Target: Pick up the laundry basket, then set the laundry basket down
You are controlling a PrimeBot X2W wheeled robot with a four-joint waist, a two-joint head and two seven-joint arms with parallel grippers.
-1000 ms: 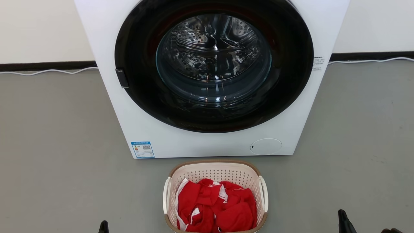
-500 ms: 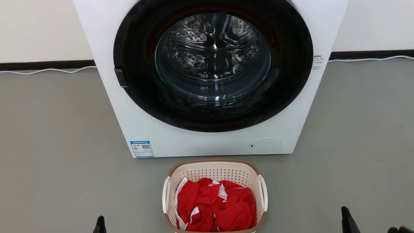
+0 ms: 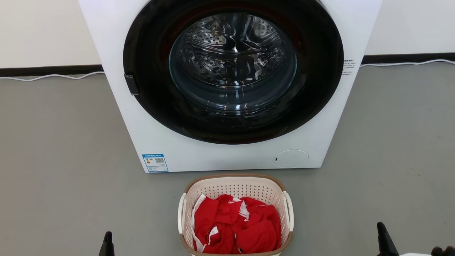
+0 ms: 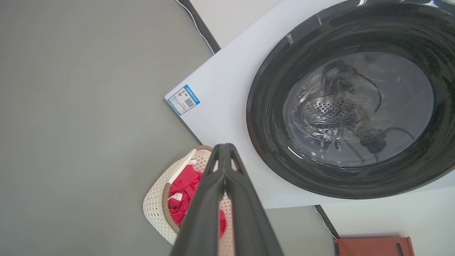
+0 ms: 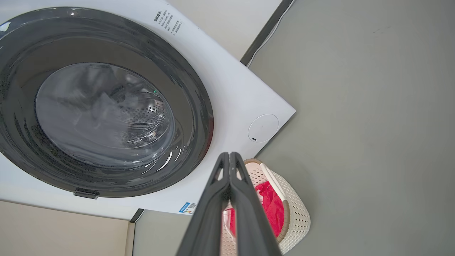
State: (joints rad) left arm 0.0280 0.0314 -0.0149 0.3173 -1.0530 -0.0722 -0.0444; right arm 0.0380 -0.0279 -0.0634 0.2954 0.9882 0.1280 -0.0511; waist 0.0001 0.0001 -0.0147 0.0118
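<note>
Laundry corner: front-loading washing machine on bare grey floor.

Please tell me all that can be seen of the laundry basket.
The laundry basket is small, rounded-rectangular, of cream-white plastic by its look, its walls pierced with small holes. A brown woven-look rim runs around the top, and a white handle sits on each side. It stands upright on the grey floor, just before the washing machine, apart from it. Crumpled red and white clothes lie inside.
</note>
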